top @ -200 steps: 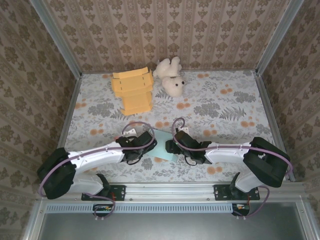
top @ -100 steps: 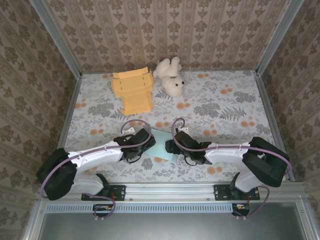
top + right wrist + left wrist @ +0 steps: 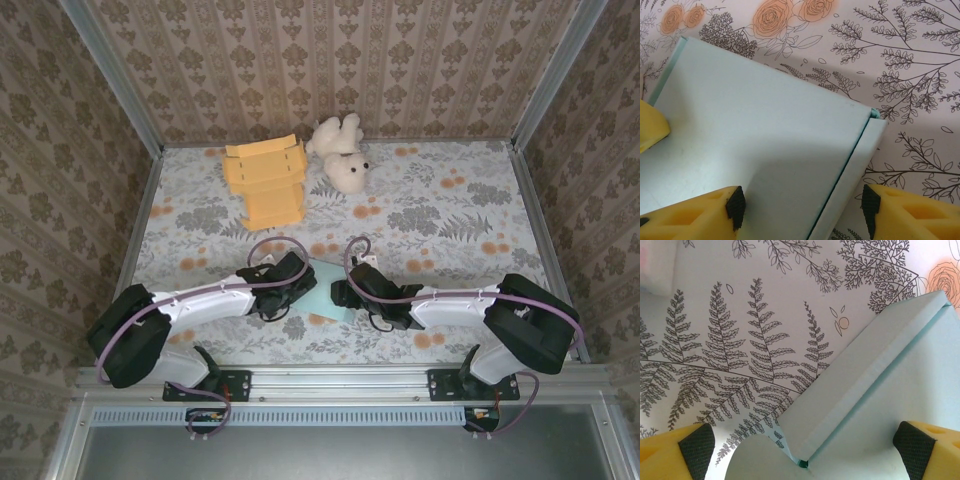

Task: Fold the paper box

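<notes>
Nope, nothing readable in any of these, no text, labels, brands or numbers. The box [image 3: 765, 125] between the jaws is plain pale blue, and the cloth [image 3: 715, 315] ahead of the jaws just has fern and flower prints.

Pale blue paper box [image 3: 322, 288], floral table [image 3: 450, 200]
</notes>
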